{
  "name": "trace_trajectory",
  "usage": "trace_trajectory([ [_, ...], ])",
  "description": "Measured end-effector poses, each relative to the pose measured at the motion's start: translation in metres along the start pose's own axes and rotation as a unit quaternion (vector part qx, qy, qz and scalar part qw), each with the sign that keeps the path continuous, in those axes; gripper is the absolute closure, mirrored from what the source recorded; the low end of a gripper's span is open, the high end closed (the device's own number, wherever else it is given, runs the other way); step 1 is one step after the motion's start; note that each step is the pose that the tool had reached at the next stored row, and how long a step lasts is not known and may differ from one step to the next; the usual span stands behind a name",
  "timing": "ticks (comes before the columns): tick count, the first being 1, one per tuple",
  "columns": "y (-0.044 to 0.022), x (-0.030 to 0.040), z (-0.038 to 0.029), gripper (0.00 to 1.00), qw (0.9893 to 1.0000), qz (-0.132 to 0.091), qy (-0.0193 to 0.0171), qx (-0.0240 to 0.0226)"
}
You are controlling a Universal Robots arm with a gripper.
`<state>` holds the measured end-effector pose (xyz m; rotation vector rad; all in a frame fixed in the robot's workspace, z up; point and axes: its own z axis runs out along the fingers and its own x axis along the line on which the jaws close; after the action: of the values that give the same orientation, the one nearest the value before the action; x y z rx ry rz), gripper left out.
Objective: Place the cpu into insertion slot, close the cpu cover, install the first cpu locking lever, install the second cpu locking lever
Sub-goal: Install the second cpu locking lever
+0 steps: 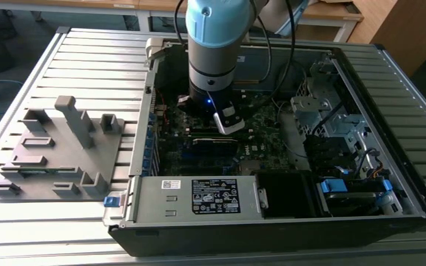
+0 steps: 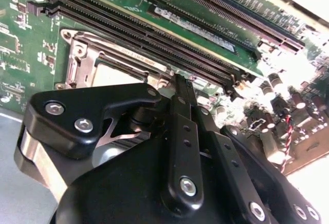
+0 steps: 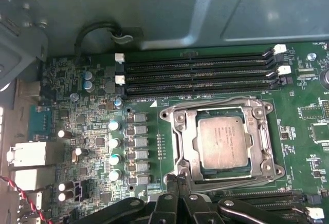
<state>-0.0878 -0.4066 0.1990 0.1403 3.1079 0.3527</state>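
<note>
One cpu (image 3: 224, 143) sits in insertion slot (image 3: 187, 168) w/ cpu cover (image 3: 262, 126) down; tool (image 3: 177, 179), pressed together, at socket edge, lever step likely.

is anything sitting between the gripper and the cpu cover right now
Nothing visible does. In the first wrist view the gripper sits right at the edge of the cpu cover, which lies closed around the cpu in the insertion slot.

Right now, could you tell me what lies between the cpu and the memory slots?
In the first wrist view, the cpu cover frame's edge and bare green board separate the cpu from the memory slots.
</note>
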Motion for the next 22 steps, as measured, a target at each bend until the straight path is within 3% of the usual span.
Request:
trace_trajectory([
  [9, -0.0033, -0.0001, 0.0052, 0.9, 0.9999, 0.0, 0.0013, -0.0147],
  [22, -0.0083, 0.0005, 0.0061, 0.9, 0.9999, 0.0, 0.0015, -0.0161],
])
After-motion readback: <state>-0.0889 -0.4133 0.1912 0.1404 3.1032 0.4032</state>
